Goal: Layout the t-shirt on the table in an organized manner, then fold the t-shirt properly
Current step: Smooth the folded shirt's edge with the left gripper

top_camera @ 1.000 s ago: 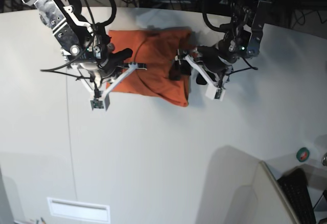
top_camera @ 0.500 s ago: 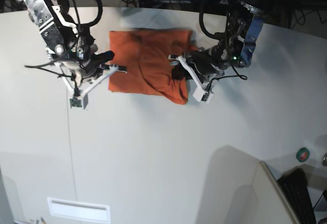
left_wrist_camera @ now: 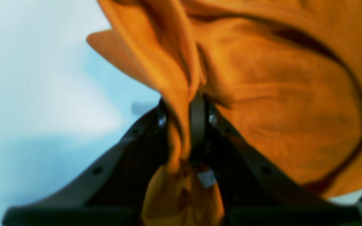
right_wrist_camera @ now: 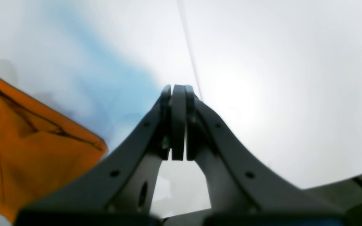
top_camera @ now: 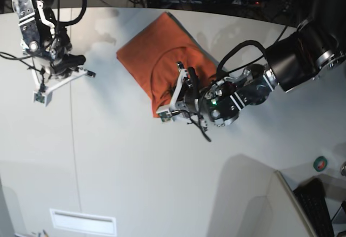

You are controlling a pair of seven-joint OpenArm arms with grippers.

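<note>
One arm has the garment and the other has nothing. In the left wrist view, the left gripper [left_wrist_camera: 181, 125] is clamped on a bunched fold of the t-shirt [left_wrist_camera: 278, 110], the orange cloth squeezed between the two dark fingers [left_wrist_camera: 197, 122] and spilling out below them, where a small white tag [left_wrist_camera: 206, 178] shows. Pale table [left_wrist_camera: 42, 78] fills the view's left side.

In the right wrist view, the right gripper [right_wrist_camera: 178, 122] has its fingers pressed together with nothing between them, hanging over bare tabletop crossed by a thin dark seam line [right_wrist_camera: 189, 47]. Only a corner of the shirt lies at the left edge of that view, well apart from the fingertips.

In the base view, the shirt [top_camera: 157, 53] lies folded over on the far middle of the table [top_camera: 135, 167], its near edge gathered up at the left gripper [top_camera: 174, 97], while the right gripper [top_camera: 81, 72] sits off to the view's left, clear of the cloth.

The risk, as it looks from here: with a single pinch on a thick bunch, dragging could pull the layers unevenly and undo the neat stack, or the cloth could slip out if only the outer layers are truly caught. With the other arm not pinning anything, the whole shirt may slide instead of folding.
</note>
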